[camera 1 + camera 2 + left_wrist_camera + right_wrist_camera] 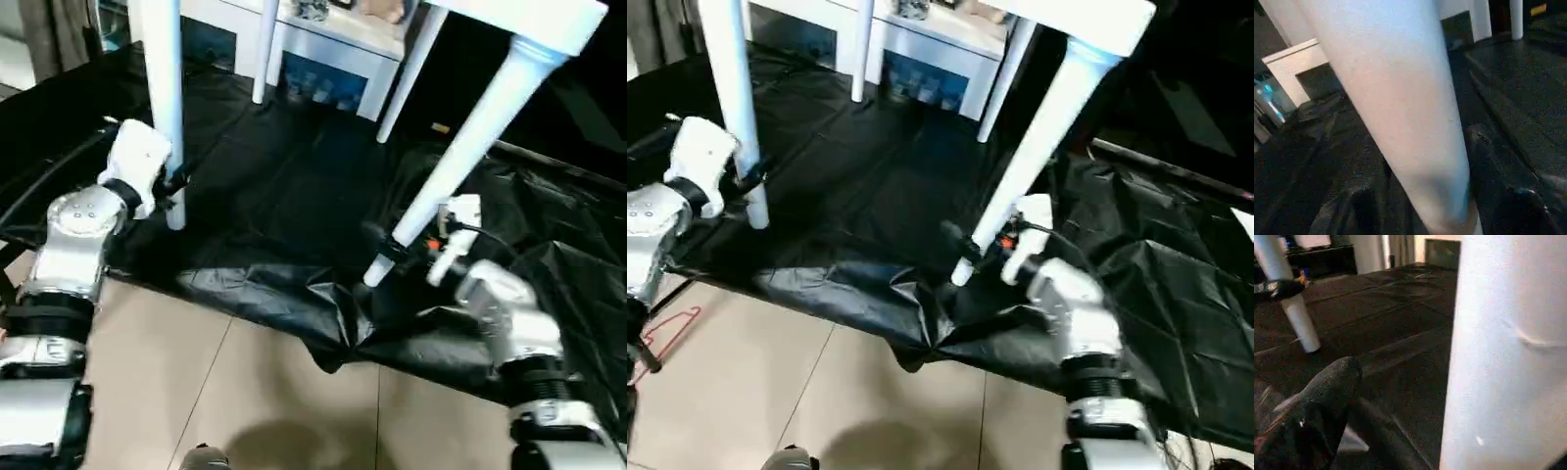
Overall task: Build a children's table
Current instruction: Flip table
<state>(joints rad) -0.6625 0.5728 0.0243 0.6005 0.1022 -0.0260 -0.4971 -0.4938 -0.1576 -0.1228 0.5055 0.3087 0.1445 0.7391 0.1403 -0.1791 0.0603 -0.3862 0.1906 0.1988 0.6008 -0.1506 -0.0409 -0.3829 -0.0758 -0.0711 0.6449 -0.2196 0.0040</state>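
The children's table stands upright on a black sheet, its white tabletop [534,18] at the top of the head views. My left gripper [174,192] is around the lower end of the front left leg [165,88]; in the left wrist view that leg [1400,112] stands between my fingers [1528,213] with a gap on one side, so the gripper is open. My right gripper [395,245] is open around the foot of the slanting front right leg [470,137]; one finger [1327,401] stands clear of the leg [1508,357]. Two rear legs [265,49] rise behind.
The black sheet [284,186] lies wrinkled, with its folded edge on the beige tiled floor [245,392] near me. A white cabinet [338,49] stands behind the table. A red wire shape [666,328] lies on the floor at the left.
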